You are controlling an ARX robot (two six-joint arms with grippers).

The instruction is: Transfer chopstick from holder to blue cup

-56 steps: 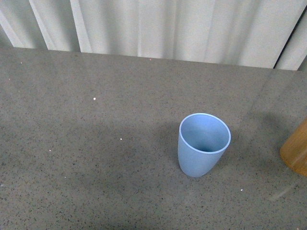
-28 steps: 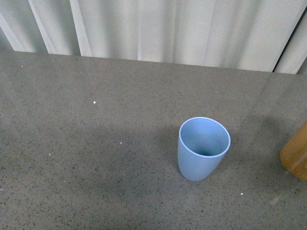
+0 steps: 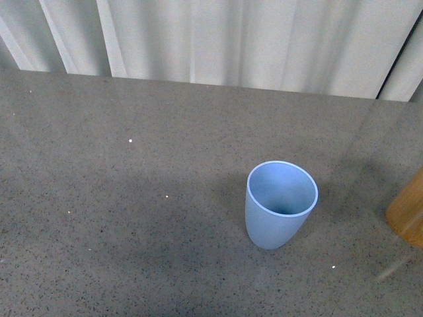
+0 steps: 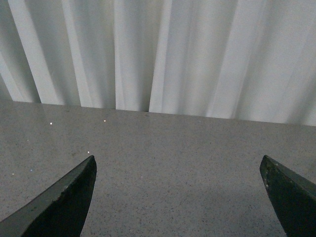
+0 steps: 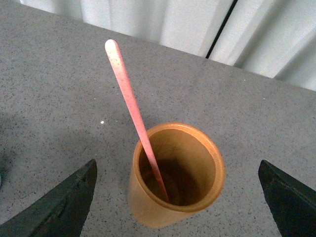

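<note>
My left tool (image 4: pixel 177 160) and right tool (image 5: pixel 177 165) gape wide; chopstick (image 5: pixel 134 111) leans in the holder (image 5: pixel 143 202), right of the cup (image 3: pixel 281 205).

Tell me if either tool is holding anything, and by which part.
Nothing is held. The left tool and right tool are both open; the chopstick leans untouched in the holder.
</note>
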